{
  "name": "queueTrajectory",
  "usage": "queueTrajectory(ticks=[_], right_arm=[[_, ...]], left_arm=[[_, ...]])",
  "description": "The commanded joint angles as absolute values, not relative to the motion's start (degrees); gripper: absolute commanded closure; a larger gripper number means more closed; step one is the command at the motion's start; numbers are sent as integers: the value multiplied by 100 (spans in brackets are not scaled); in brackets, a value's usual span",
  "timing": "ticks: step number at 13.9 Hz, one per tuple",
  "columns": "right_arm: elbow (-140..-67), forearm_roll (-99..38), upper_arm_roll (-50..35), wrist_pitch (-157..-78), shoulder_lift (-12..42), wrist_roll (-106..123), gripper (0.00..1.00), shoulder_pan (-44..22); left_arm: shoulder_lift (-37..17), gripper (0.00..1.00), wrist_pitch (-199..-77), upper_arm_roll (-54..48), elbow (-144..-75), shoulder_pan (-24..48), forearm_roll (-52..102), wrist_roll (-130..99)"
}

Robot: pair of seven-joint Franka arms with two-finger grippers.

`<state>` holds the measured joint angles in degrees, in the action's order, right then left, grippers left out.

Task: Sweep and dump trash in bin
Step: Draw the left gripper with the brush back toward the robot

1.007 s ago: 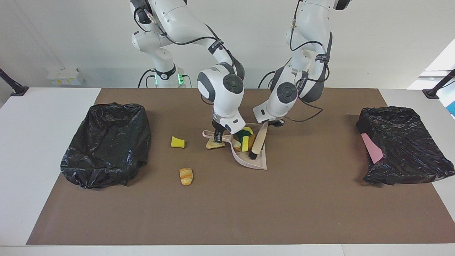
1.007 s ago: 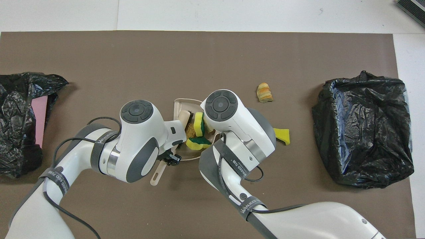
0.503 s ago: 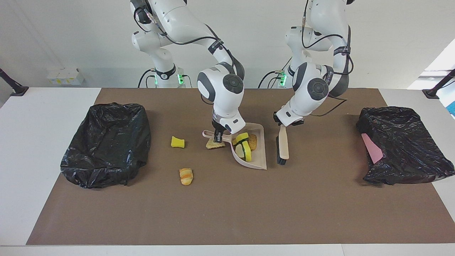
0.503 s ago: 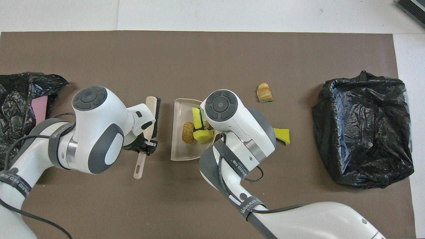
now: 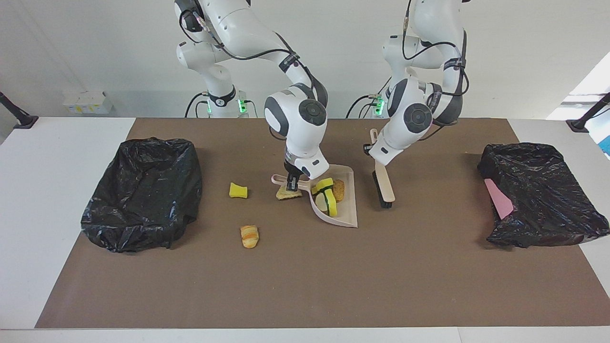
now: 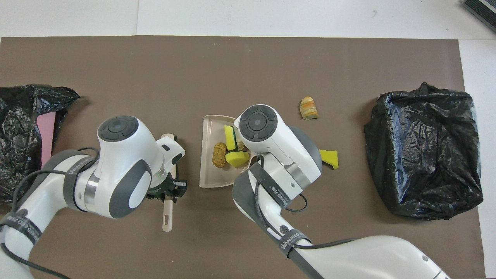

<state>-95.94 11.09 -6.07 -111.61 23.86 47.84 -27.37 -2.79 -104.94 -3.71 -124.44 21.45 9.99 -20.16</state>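
My right gripper (image 5: 292, 183) is shut on the handle of the beige dustpan (image 5: 349, 200), which rests on the brown mat. Yellow sponge chunks (image 5: 327, 197) and a brown bread lump (image 5: 339, 189) lie in the pan, which also shows in the overhead view (image 6: 211, 176). A tan scrap (image 5: 287, 194) lies by the handle, outside the pan. A yellow sponge (image 5: 238, 190) and a bread-like lump (image 5: 249, 236) lie on the mat toward the right arm's end. My left gripper (image 5: 377, 161) is shut on the brush (image 5: 384, 189), held tilted beside the pan, bristles down.
A black-bagged bin (image 5: 143, 190) stands at the right arm's end of the table. A second black-bagged bin (image 5: 538, 195) at the left arm's end holds a pink flat piece (image 5: 498, 198). In the overhead view my right arm covers the pan's handle.
My left gripper has drawn the brush out of the dustpan toward the left arm's end and tilted it. The scraps stayed in the pan. My right gripper has not moved.
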Motion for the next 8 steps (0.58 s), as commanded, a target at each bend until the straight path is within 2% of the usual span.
queueTrajectory(ticks=[1, 4, 8], right_arm=[[-9773, 1239, -650, -11267, 2276, 4878, 100, -2689], [-9765, 1231, -650, -11268, 2276, 4878, 100, -2689], [-9765, 1230, -650, -11276, 2276, 4878, 100, -2663]], left_arm=[[604, 100, -11221, -334, -13699, 2565, 1063, -2328], [1027, 100, -11786, -343, -14421, 2821, 1098, -2566], [1099, 100, -11882, -352, -14493, 3058, 1222, -2890]])
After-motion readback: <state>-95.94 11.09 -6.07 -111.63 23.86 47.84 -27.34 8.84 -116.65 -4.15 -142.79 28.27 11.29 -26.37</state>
